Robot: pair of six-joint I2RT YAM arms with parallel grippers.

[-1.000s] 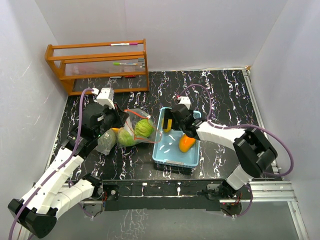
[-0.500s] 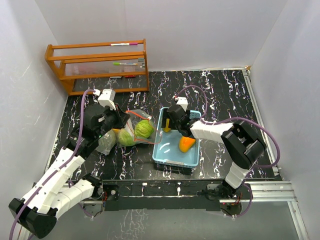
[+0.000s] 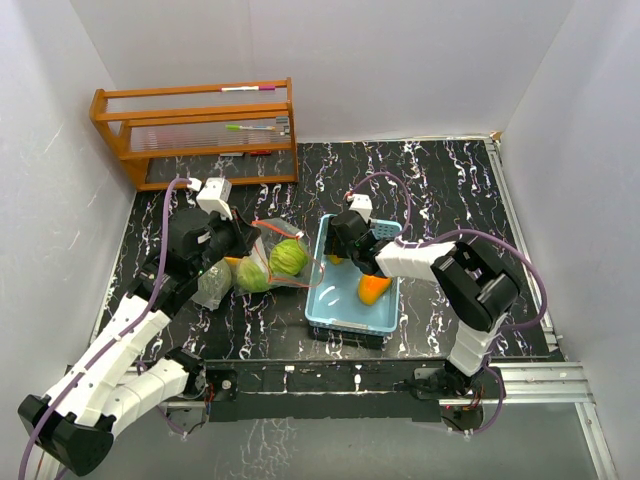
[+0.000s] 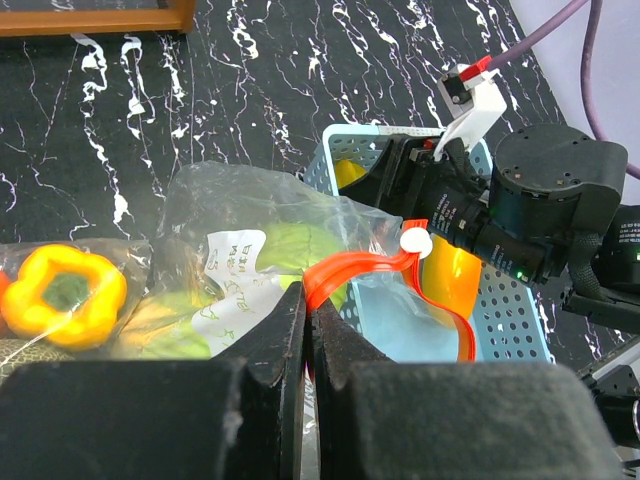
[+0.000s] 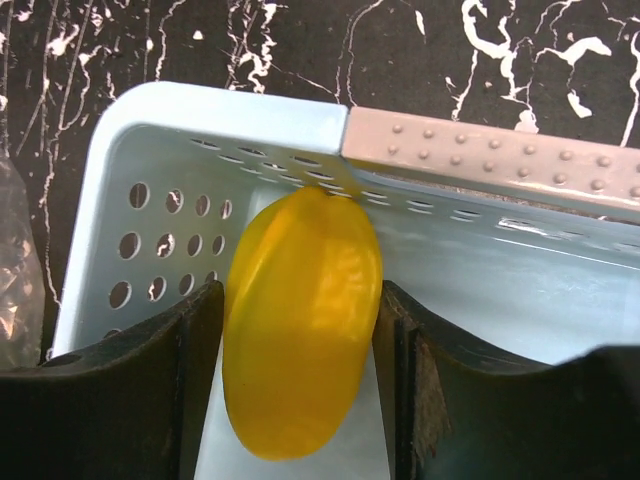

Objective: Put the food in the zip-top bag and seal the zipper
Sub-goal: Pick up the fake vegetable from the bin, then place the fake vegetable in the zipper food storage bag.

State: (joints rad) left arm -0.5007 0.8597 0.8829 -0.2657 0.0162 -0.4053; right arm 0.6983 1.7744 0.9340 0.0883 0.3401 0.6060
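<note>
The clear zip-top bag (image 3: 272, 240) with a red zipper strip (image 4: 370, 268) lies left of the light-blue basket (image 3: 350, 322). Two light-green cabbage balls (image 3: 288, 257) show inside it. My left gripper (image 4: 308, 300) is shut on the bag's red zipper rim and holds the mouth up; it also shows in the top view (image 3: 236, 242). A netted melon (image 3: 212, 285) and a yellow-orange pepper (image 4: 65, 292) lie by the bag. My right gripper (image 5: 298, 300) is in the basket's far left corner, its fingers pressed on both sides of the yellow piece (image 5: 300, 350). An orange pepper (image 3: 372, 288) lies in the basket.
A wooden rack (image 3: 195, 130) with pens stands at the back left. The basket's perforated walls (image 5: 160, 230) close in on my right gripper. White walls bound the black marbled table (image 3: 450, 190).
My right gripper has moved slightly left and down in the basket's far left corner and now brackets the yellow piece. My left gripper still holds the bag's rim in the same place.
</note>
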